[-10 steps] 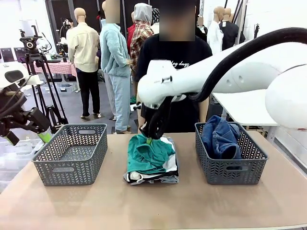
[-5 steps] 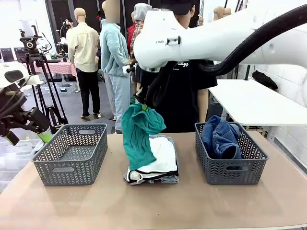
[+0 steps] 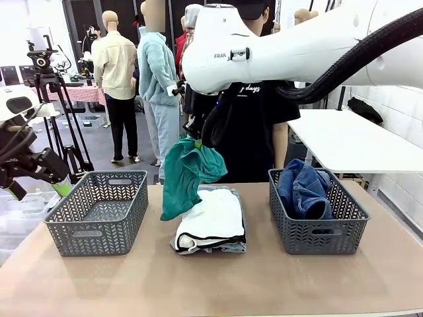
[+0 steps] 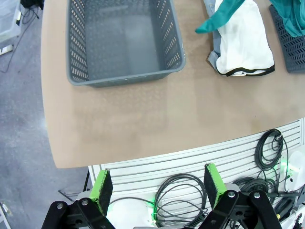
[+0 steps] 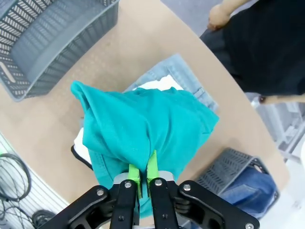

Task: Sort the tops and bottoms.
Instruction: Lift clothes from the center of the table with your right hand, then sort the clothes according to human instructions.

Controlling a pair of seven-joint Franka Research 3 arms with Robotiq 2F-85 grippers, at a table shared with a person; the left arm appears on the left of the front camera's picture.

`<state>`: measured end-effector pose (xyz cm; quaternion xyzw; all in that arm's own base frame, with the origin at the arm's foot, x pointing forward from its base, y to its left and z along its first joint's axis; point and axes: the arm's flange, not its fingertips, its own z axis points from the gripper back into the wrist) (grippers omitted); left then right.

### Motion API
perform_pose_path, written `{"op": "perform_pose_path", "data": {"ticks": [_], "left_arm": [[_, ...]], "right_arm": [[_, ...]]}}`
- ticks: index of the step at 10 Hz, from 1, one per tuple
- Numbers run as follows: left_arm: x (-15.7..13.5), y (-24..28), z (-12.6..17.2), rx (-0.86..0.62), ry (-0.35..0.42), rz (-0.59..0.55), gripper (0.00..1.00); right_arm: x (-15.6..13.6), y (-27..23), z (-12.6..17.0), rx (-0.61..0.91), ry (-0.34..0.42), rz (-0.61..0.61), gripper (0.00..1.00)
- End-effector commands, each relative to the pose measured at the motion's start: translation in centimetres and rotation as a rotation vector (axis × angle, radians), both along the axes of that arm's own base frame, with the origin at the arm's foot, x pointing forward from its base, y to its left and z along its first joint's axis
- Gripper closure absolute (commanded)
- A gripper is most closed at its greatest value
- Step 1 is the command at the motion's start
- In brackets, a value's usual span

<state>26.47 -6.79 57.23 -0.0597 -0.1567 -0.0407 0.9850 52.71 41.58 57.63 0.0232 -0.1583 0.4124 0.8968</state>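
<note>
1 teal shirt (image 3: 186, 177) lifted higher, swung leftward

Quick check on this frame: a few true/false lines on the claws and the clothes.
1. The right claw is shut on the teal shirt, which hangs from it. True.
2. The jeans lie under the white shirt. False: they sit in the right basket.
3. The left claw is open with nothing between its fingers. True.
4. The white shirt hangs from the left claw. False: it lies folded on top of the pale denim shorts.
</note>
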Motion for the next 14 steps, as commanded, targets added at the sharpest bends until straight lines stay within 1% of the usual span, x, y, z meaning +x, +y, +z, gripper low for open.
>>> {"op": "perform_pose_path", "data": {"ticks": [1,14], "left_arm": [[-0.05,0.11,0.09,-0.001,0.005,0.016,0.00],[-0.05,0.11,0.09,-0.001,0.005,0.016,0.00]], "right_arm": [[-0.11,-0.06,0.38,0.004,0.014,0.005,1.00],[-0.11,-0.06,0.38,0.004,0.014,0.005,1.00]]}}
